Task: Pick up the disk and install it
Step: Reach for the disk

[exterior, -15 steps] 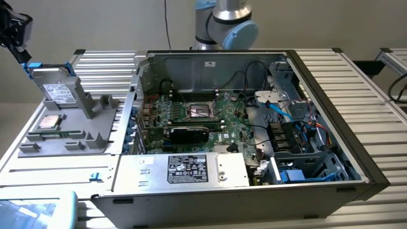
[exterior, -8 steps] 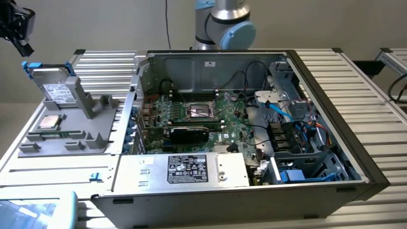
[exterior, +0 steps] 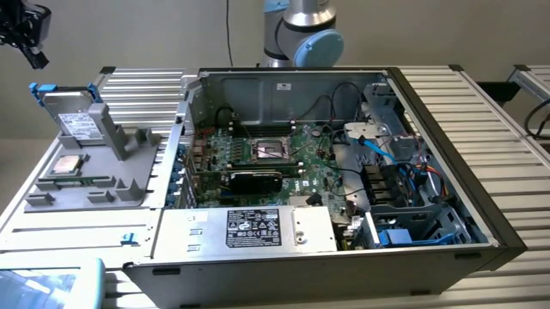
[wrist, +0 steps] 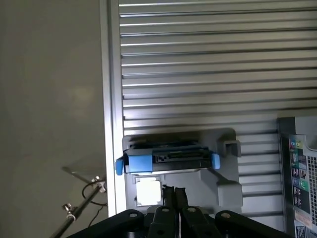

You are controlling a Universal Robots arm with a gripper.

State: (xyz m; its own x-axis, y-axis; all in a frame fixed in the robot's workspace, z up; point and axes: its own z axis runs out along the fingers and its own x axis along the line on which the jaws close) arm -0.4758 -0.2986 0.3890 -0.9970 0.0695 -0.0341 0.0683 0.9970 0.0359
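Where the wrist view takes in its two black fingers [wrist: 167,198], the black gripper [wrist: 173,190] has them pressed together with nothing between them. It hangs in the air at the far upper left of the exterior view [exterior: 35,59], above and apart from the parts stand.

- The disk [exterior: 74,114]: flat silver-grey rectangular hard drive in a blue plastic carrier frame, with a white label on its face. It stands on edge, leaning back, in the grey moulded plastic fixture [exterior: 96,175], and sits just beyond the fingertips in the wrist view [wrist: 168,160].
- Small square silver CPU chip [exterior: 67,165]: lies flat in the same fixture, nearer the camera than the disk.
- Ribbed aluminium table [exterior: 494,109]: carries the fixture and the case.
- Open dark-framed computer case [exterior: 434,145]: sits on the exterior view's right of the fixture, with a green motherboard [exterior: 301,168] exposed inside.
- Silver power-supply box with a black label [exterior: 251,228]: sits at the case's near edge.
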